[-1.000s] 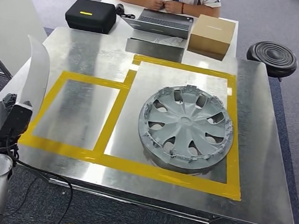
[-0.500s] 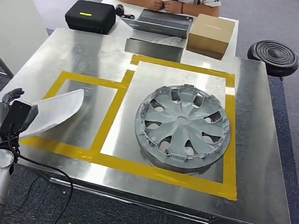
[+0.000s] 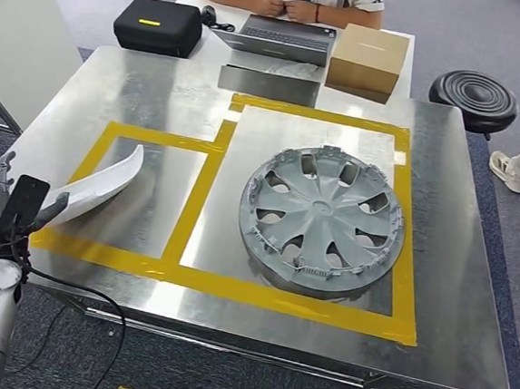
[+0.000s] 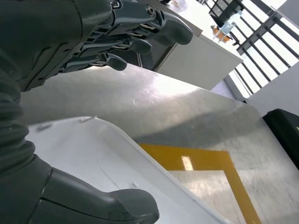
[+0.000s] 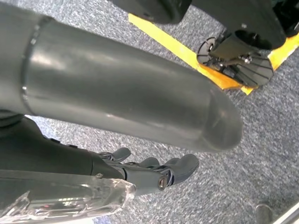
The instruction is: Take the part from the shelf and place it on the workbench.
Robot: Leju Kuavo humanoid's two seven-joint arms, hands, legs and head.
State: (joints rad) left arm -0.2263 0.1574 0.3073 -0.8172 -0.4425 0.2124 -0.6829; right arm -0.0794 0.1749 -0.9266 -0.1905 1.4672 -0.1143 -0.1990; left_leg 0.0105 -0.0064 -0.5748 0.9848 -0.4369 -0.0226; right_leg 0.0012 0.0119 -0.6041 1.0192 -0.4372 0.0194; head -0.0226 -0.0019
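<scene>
Lowering a white curved trim part (image 3: 100, 183) into the smaller yellow-taped square (image 3: 194, 209), the left hand (image 3: 10, 205) has it between thumb and spread fingers (image 4: 141, 45), the thumb apparently touching, the fingers seemingly off it. Delivery looks nearly done; letting go remains. Beyond the fingers the surface (image 3: 458, 257) is bare up to the hubcap (image 3: 321, 220). The right hand (image 5: 151, 175) hangs, fingers loosely spread.

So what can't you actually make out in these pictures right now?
- Whether the left hand grips the white curved part: head view, the wrist camera block covers the fingers.
- The part's far tip: left wrist view, cut off by the edge.
- What lies under the wheel cover: head view, the cover hides it.
</scene>
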